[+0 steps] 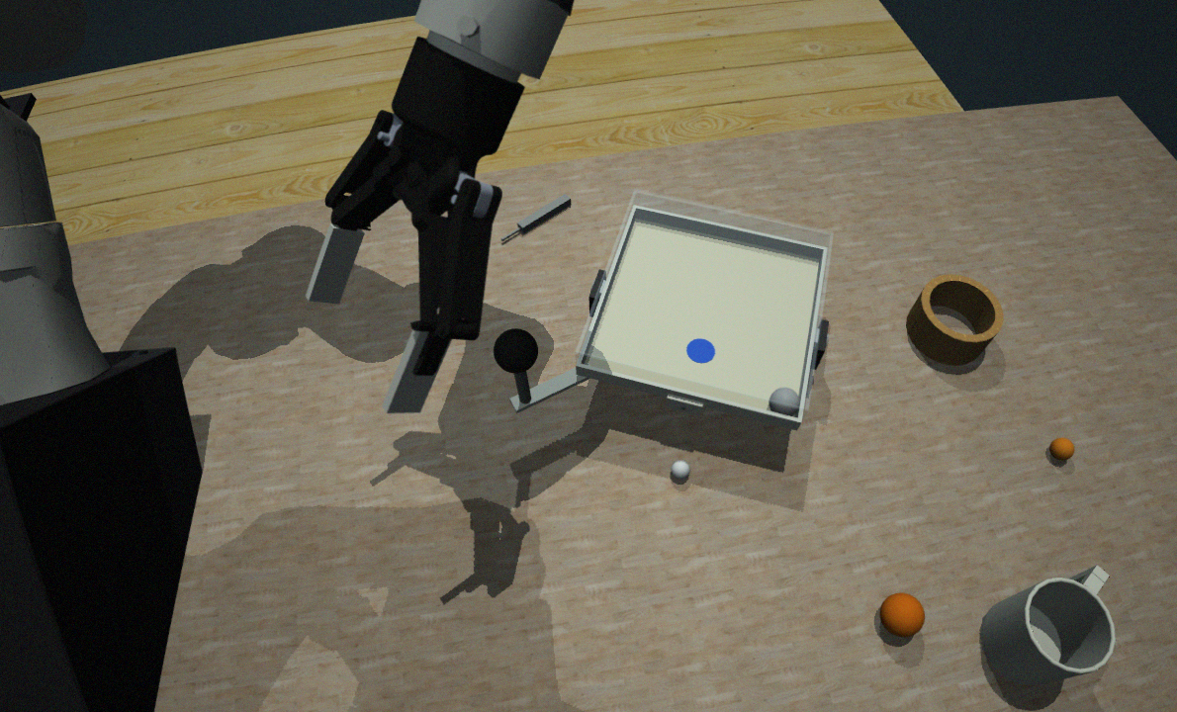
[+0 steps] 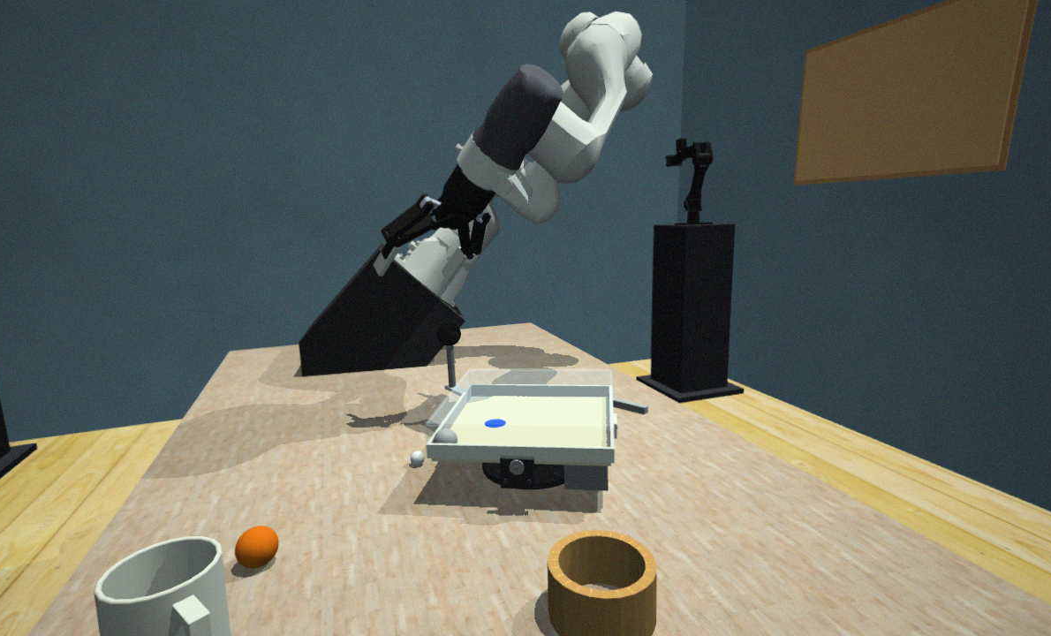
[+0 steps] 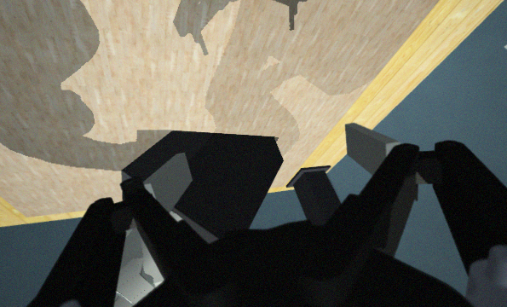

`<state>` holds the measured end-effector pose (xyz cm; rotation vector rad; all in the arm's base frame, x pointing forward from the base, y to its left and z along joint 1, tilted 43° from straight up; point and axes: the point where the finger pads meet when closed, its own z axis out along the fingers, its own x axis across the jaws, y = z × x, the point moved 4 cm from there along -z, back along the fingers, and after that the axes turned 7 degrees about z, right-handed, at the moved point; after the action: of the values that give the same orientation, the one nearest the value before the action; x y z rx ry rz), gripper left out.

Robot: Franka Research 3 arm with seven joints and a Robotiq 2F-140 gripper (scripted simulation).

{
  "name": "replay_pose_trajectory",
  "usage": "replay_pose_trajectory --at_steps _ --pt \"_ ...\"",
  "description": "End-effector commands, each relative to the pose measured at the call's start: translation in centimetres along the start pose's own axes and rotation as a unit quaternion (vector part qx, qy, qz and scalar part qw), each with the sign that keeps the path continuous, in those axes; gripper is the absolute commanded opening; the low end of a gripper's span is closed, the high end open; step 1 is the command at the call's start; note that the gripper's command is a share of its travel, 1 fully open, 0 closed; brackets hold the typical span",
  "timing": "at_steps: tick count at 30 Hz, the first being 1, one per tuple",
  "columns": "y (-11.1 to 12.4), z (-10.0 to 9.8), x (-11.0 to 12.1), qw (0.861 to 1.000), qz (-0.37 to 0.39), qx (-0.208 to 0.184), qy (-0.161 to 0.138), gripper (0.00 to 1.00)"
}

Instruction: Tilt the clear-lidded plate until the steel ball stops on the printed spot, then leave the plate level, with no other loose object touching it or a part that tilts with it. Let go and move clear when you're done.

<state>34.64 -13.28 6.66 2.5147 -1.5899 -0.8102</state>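
The pincer (image 1: 371, 340) hung released and empty beside the black knob (image 1: 515, 350); the steel ball (image 1: 783, 400) sat in the plate's (image 1: 605, 376) corner; grasping the knob squarely seemed wise.

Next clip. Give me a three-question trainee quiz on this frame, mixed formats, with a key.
1. True or false: the steel ball rests on the blue spot.
2. Multiple choice: the hand is A) shut on the black knob, B) open and holding nothing, C) shut on the small white ball.
3. Fill in: the small white ball lies on the table outside the plate, near the same side as the ______ ball.

Key
1. False: it sits in a corner of the plate, away from the spot.
2. B: the fingers stand wide apart beside the knob.
3. Steel.
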Motion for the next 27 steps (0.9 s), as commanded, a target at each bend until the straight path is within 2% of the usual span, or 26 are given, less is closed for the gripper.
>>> replay_pose_trajectory --at_steps 1,2,3,4,6,10,11,13,18,19,21,22,26,27 --pt "-0.4 0.2 -0.4 0.995 0.097 0.015 -0.011 1.0" --pt "-0.4 0.2 -0.4 0.995 0.097 0.015 -0.011 1.0" --pt "-1.6 0.3 -0.9 0.987 0.152 0.037 -0.041 1.0" --pt "-1.6 0.3 -0.9 0.984 0.169 0.042 -0.046 1.0" --pt "-1.5 0.3 -0.9 0.978 0.196 0.047 -0.053 1.0" --pt "-1.5 0.3 -0.9 0.978 0.196 0.047 -0.053 1.0" --pt "-2.9 0.2 -1.2 0.96 0.257 0.068 -0.088 1.0" --pt "-2.8 0.2 -1.2 0.949 0.289 0.075 -0.098 1.0" --pt "-2.8 0.2 -1.1 0.947 0.297 0.076 -0.1 1.0" --pt "-4.1 -0.2 -1.2 0.92 0.356 0.093 -0.137 1.0" --pt "-4.1 -0.2 -1.2 0.905 0.387 0.098 -0.148 1.0" --pt "-4.0 -0.2 -1.2 0.901 0.394 0.098 -0.15 1.0" --pt "-4.0 -0.2 -1.2 0.901 0.394 0.098 -0.15 1.0" --pt "-5.3 -0.8 -1.0 0.866 0.45 0.112 -0.187 1.0"
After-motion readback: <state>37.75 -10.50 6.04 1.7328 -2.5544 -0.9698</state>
